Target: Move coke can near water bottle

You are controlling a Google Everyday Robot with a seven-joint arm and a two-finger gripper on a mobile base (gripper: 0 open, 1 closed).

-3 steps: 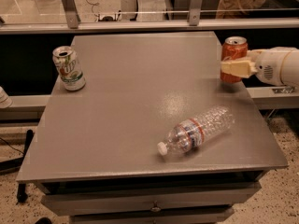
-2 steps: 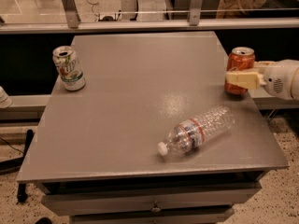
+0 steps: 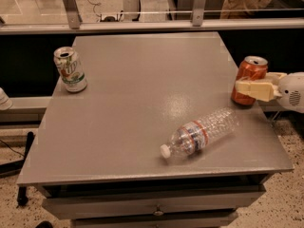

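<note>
The coke can point(image 3: 250, 72), red-orange with a silver top, stands upright at the table's right edge. My gripper point(image 3: 245, 88) reaches in from the right and is opening around the can's lower half, with one cream finger point(image 3: 254, 89) across its front. The water bottle point(image 3: 202, 132) lies on its side on the grey table point(image 3: 133, 103), white cap pointing front-left. Its base end is just below and left of the can, a short gap apart.
A white and green can point(image 3: 70, 69) stands at the table's left edge. A railing with glass point(image 3: 142, 25) runs behind the table. A drawer front point(image 3: 152, 205) sits under the tabletop. A person stands beyond the railing at the top right.
My gripper has carried the coke can along the right edge toward the front, bringing it closer to the water bottle. The bottle and the other can have not moved.
</note>
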